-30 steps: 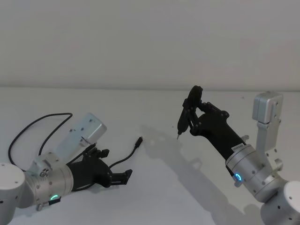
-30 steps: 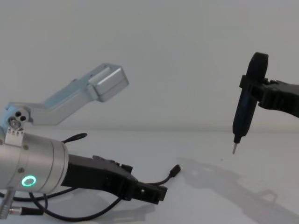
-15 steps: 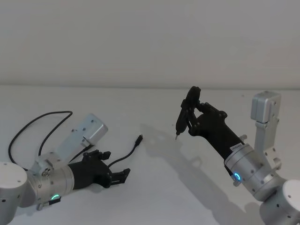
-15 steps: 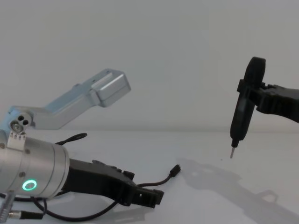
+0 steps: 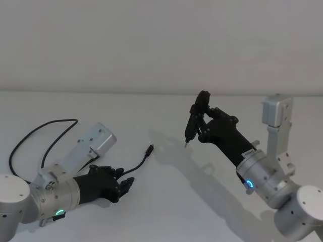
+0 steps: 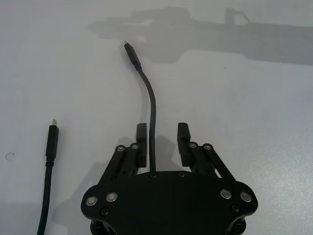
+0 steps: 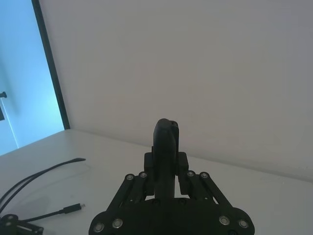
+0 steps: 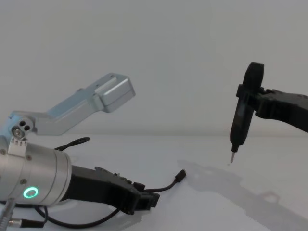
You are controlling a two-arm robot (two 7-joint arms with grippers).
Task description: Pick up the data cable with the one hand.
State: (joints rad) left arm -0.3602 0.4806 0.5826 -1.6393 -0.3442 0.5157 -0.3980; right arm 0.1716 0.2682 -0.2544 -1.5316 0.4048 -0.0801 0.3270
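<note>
1. Find the data cable [image 6: 152, 100] lying straddled by the part-open, empty left gripper [image 6: 162, 133].
2. Note that gripper closing in place about the cord (to grip it, probably).
3. Beyond it, see the right gripper [image 5: 202, 121] clamped on a pointed tool [image 8: 239, 120], shifted nearer.
4. Cannot tell finger-to-cord contact; rear cord hidden under that gripper.

You have a smooth, matt white table [image 5: 166, 212]. Your cable [image 6: 154, 105] is matt black cord with a metal tip. The left gripper [image 6: 162, 129] is matt black plastic on brushed silver metal; the tool [image 8: 239, 120] is faintly shiny black.
</note>
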